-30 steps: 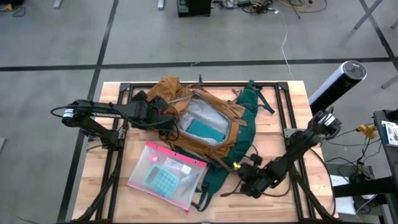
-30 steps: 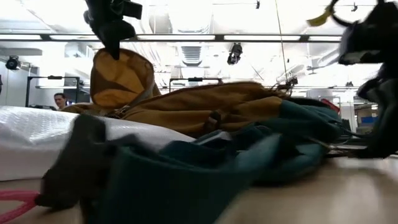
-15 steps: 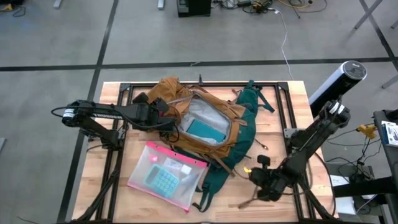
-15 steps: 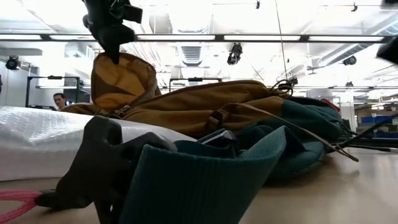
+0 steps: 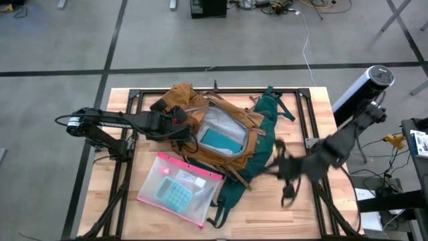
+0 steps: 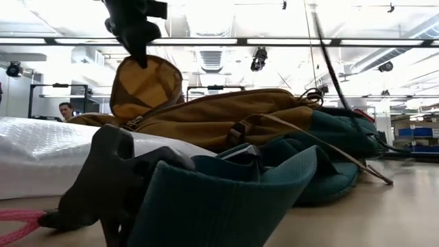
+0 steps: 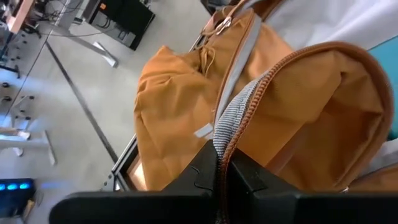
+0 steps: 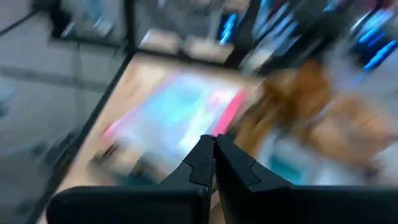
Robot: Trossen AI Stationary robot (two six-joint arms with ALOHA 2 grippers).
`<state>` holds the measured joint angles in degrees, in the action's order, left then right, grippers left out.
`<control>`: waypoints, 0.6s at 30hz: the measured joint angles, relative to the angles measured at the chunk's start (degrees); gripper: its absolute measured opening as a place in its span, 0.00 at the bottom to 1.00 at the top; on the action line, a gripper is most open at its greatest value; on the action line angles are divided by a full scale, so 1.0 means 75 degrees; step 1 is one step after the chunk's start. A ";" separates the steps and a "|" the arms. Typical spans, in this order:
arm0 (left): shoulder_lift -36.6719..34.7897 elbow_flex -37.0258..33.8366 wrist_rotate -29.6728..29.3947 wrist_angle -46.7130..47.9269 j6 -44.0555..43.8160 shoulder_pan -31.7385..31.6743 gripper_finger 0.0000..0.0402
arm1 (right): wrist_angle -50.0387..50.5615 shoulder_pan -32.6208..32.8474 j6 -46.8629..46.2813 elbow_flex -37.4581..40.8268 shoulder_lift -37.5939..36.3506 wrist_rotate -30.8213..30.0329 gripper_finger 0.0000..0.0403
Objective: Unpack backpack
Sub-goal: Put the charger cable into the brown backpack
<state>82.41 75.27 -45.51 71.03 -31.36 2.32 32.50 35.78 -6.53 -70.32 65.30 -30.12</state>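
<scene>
Backpack position: the backpack (image 5: pixel 224 137) lies mid-table, main compartment gaping upward, a teal item (image 5: pixel 217 140) showing inside on the grey lining.
Left gripper: the left gripper (image 5: pixel 182 125) sits at the backpack's left rim, jaws closed on the zipper edge (image 7: pixel 219 146) of the flap, holding it up and open.
Right gripper: the right gripper (image 5: pixel 284 167) hangs off the backpack's right side, over the green straps (image 5: pixel 264 150), jaws pinched together on a thin dark strap.
Step in hand: judged as holding the mouth open for retrieval.
Next move: the right gripper needs to part its jaws and come in over the opening to the teal item.
Edges: the clear pouch (image 5: pixel 179 189) lies just in front of the backpack.
Open room: bare table (image 5: pixel 321 107) lies right of the backpack; loose straps there could snag.
</scene>
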 joint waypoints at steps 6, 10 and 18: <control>-0.0143 0.0003 0.0214 -0.0225 0.0007 0.0188 0.00 | -0.1040 -0.1185 0.2134 -0.0984 0.0011 0.0073 0.00; -0.0328 0.0209 0.0223 -0.0272 0.0017 0.0438 0.00 | -0.1666 -0.2019 0.2832 -0.1140 0.0020 0.0348 0.00; -0.0554 0.1363 0.0169 -0.0278 0.0679 0.0707 0.00 | -0.3447 -0.3703 0.2714 -0.1711 0.0084 0.2986 0.00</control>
<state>78.26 85.49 -44.24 68.95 -26.27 7.62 6.65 8.01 13.83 -83.15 65.93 -7.73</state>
